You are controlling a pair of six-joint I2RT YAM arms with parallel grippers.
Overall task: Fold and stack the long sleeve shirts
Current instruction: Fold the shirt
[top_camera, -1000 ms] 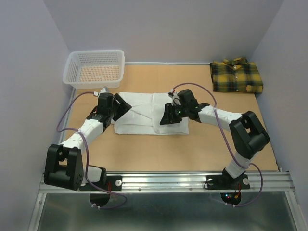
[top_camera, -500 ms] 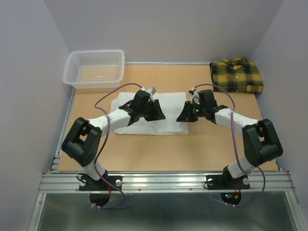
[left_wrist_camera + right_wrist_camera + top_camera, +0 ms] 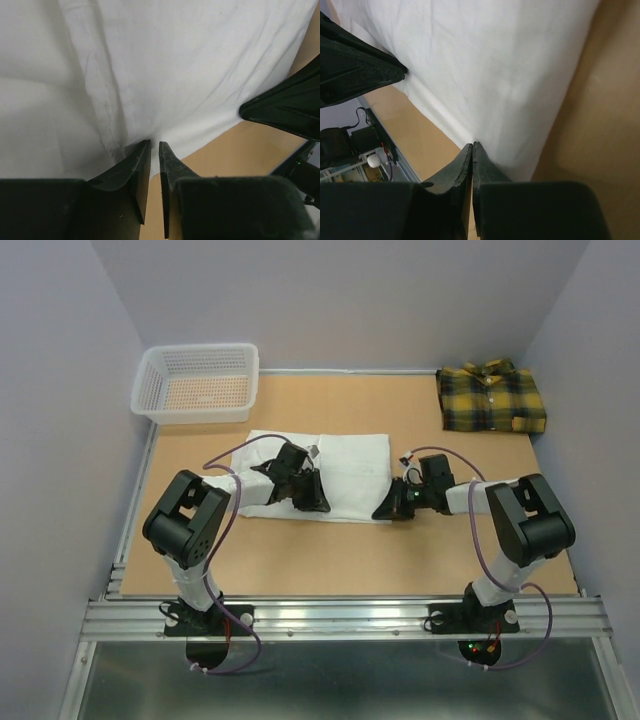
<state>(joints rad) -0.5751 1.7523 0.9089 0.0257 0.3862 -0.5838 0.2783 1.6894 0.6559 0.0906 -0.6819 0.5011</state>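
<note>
White shirt: the white shirt (image 3: pixel 345 465) lies part-folded in the middle of the table (image 3: pixel 330 555), with both arms at its near hem.
Left hand: the left gripper (image 3: pixel 154 145) is narrowed to a slit, its tips on the hem where the cloth puckers. I cannot tell whether it has caught cloth.
Right hand: the right gripper (image 3: pixel 472 145) has its jaws pressed together on the hem near the shirt's right corner, and it looks like a pinch on the edge.
Risk, uneven grip: if only one side has cloth, I'd expect a lift to drag the shirt askew and open the folds already made.
Risk, thin bite: both pinches sit at the very edge, so the hem could slip out under tension.
Risk, layers: a pinch on the top layer alone would leave the lower ones on the table.
Plaid shirt: the plaid shirt (image 3: pixel 492 398) sits folded at the far right corner, well apart from the arms.
Basket: the white basket (image 3: pixel 150 390) stands at the far left, clear of the shirt.
In the way: nothing lies between the white shirt and the plaid one.
</note>
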